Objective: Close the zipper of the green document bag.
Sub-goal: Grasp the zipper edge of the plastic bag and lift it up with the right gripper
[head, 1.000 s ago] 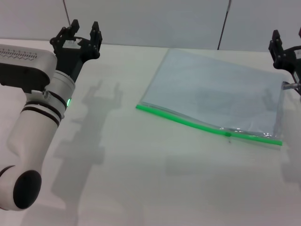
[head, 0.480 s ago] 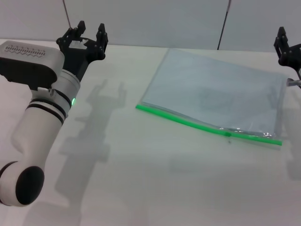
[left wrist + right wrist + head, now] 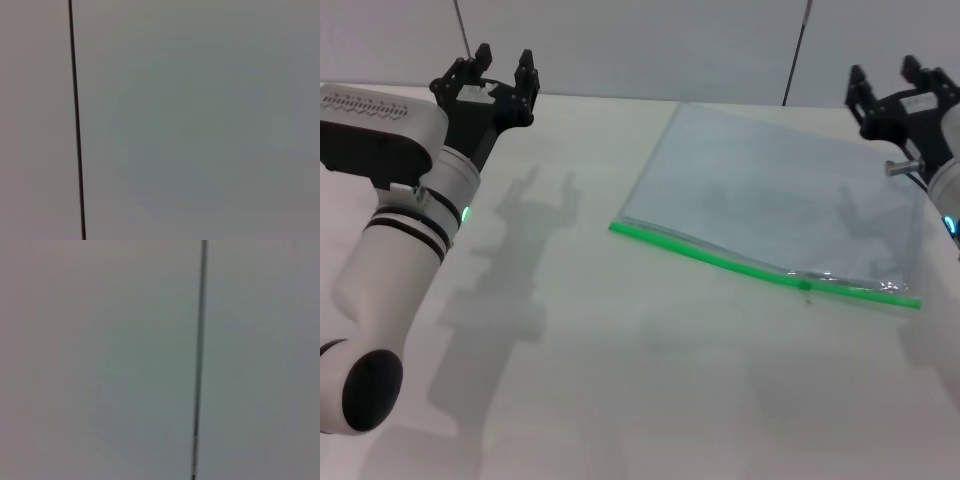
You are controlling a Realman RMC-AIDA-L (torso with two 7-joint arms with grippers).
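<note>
Risk: the green document bag (image 3: 775,205) is thin and lies loose on the white bench (image 3: 620,380), so I think it could slide or crumple if one gripper pulls the slider while nothing holds the bag down.
Another risk: the slider (image 3: 805,285) is tiny, so the fingers could easily miss it and pinch only the strip.
Bag: it lies flat in the middle right of the head view, and its right end looks a bit puffed up.
Zipper (image 3: 760,268): the bright green strip runs along the bag's lower edge, from the middle of the frame down to the lower right.
Left gripper (image 3: 500,72): upper left of the frame, fingers spread apart, holding nothing, well apart from the bag.
Right gripper (image 3: 885,85): upper right of the frame, fingers spread apart, holding nothing, up above the bag's far right corner, not touching it.
Wrist views: only a plain wall with a dark line.
</note>
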